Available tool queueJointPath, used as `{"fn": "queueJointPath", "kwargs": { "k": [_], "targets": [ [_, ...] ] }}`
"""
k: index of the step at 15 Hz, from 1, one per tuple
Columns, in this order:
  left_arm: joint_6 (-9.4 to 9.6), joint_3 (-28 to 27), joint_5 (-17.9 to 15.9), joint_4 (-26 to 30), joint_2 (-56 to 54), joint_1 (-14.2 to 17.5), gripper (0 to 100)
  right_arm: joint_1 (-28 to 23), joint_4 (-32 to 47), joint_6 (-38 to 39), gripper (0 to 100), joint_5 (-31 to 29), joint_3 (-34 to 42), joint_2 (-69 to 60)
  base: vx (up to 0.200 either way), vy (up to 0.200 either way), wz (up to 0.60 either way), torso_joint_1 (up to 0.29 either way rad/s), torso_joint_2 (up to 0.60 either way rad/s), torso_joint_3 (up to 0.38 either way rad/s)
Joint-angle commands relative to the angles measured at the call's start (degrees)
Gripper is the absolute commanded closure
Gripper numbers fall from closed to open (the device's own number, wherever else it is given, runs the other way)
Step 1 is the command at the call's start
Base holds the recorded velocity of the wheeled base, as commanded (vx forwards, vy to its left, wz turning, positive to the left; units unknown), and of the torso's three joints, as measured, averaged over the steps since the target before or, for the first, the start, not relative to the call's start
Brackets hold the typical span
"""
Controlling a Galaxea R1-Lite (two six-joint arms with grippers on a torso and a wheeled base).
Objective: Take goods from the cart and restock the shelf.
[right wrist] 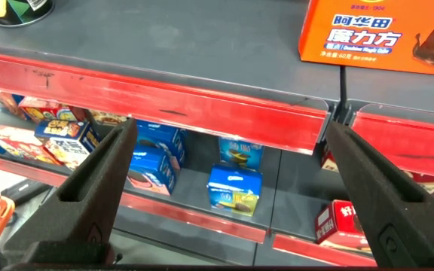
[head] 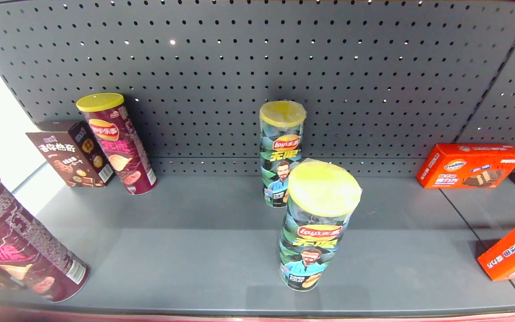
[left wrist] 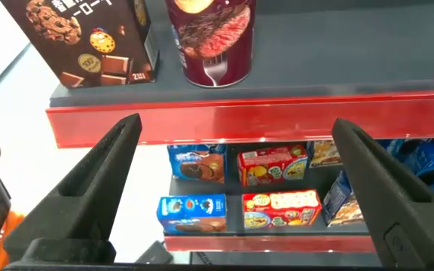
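**Surface and surroundings.** The shelf (head: 195, 250) is a flat, matte grey metal deck. A perforated grey back panel (head: 239, 67) stands behind it, and a glossy red front rail (left wrist: 277, 120) runs along its front edge. Below the rail, a lower shelf (right wrist: 202, 214) carries small blue and red cartons.

**Goods and end effectors.** The left gripper (left wrist: 236, 126) sits in front of and just below the rail. Its fingers are spread wide with nothing between them. The near maroon canister (left wrist: 211, 41) and a brown cookie box (left wrist: 89, 38) stand on the deck just above it. The right gripper (right wrist: 232, 126) sits at the same level, fingers likewise apart and empty. An orange box (right wrist: 383, 34) lies on the deck above it.

**Shapes and materials.**
- Front green canister (head: 315, 232): upright cylinder with a yellow plastic lid, near the deck's front edge.
- Rear green canister (head: 281, 156): same form, close to the back panel.
- Rear maroon canister (head: 116, 143): upright, just beside the cookie box at the back left.
- Rear orange box (head: 470, 164): rectangular printed carton, far right.
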Motion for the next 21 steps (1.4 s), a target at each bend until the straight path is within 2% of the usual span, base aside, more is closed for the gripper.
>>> {"fn": "queueJointPath", "kwargs": {
  "k": [1,2,6,9,13,16,21],
  "targets": [
    [-0.14,-0.1,0.2,0.1,0.3,0.0,0,-1.8,-0.1,0.9,0,-1.1,-13.1,6.5,0.0,0.0,0.0,0.0,0.0,0.0],
    [-0.05,-0.1,0.1,0.0,0.3,0.0,0,-1.5,1.7,4.1,0,-1.0,-21.8,19.1,0.0,0.0,0.0,0.0,0.0,0.0],
    [0.13,-0.1,-0.1,0.0,0.3,0.0,0,2.4,0.2,1.7,0,2.7,-33.4,34.3,0.0,0.0,0.0,0.0,0.0,0.0],
    [0.04,-0.1,-0.2,0.1,0.4,-0.2,0,8.7,-0.4,-0.6,0,3.6,-35.2,43.6,0.0,0.0,0.0,0.0,0.0,0.0],
    [-0.05,-0.1,-0.1,0.1,0.4,-0.2,0,12.6,-6.4,-1.6,0,4.0,-35.9,53.1,0.0,0.0,0.0,0.0,0.0,0.0],
    [-0.14,-0.1,-0.2,0.1,0.3,-0.1,0,18.4,-7.0,-1.7,0,4.0,-37.8,59.1,0.0,0.0,0.0,0.0,0.0,0.0],
    [-0.05,-0.1,-0.3,0.0,0.3,-0.2,0,21.0,-7.1,-6.2,0,4.3,-38.4,63.4,0.0,0.0,0.0,0.0,0.0,0.0]
  ]
}}
